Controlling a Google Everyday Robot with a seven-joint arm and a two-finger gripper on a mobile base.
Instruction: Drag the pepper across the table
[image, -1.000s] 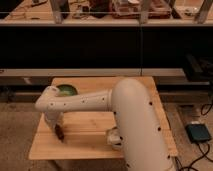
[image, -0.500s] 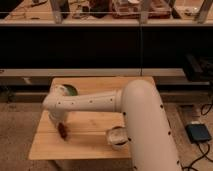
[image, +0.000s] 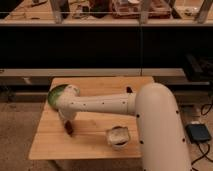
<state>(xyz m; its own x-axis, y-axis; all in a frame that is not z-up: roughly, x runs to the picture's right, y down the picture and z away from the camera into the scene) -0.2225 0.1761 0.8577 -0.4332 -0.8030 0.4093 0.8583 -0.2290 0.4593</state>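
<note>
At the table (image: 90, 146) left, claw (image: 68, 122) low, touching the pepper (image: 70, 129)

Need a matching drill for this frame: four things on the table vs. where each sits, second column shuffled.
1. pepper
2. green bowl
3. pale container
4. black object

A. near the front edge, right of centre
B. far edge, beside the arm
C. at the gripper, over the left side of the table
D. far left, partly behind the wrist

Pairs: 1-C, 2-D, 3-A, 4-B
</note>
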